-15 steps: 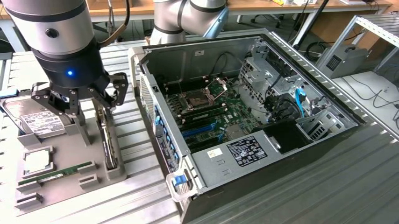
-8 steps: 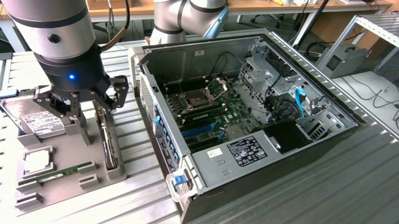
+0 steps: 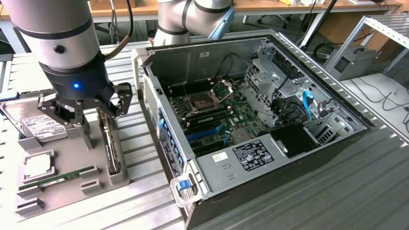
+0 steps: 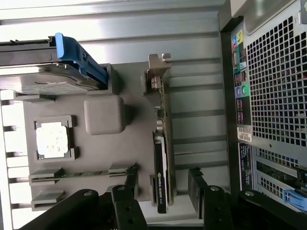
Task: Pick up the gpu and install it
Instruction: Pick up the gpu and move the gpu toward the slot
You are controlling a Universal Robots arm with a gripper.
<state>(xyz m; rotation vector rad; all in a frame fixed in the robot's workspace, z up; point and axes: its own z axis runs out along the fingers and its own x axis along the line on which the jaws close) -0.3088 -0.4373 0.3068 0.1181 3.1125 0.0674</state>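
My tool (image 4: pixel 163 175) hung with its jaws apart astride the gpu (image 4: pixel 160 153), which stood on edge in the grey holder (image 4: pixel 96 153) on the desk (image 4: pixel 144 28); gripping so near one end, I judged, risked tilting and jamming it.

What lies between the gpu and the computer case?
From the gpu: the wall of the gray holder, then bare ribbed table to the computer case, in the exterior view.

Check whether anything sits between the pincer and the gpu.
Nothing visible does. The open pincer hangs over the gpu, which stands on edge in the gray tray. In the wrist view its fingers flank it with only bare gaps between.
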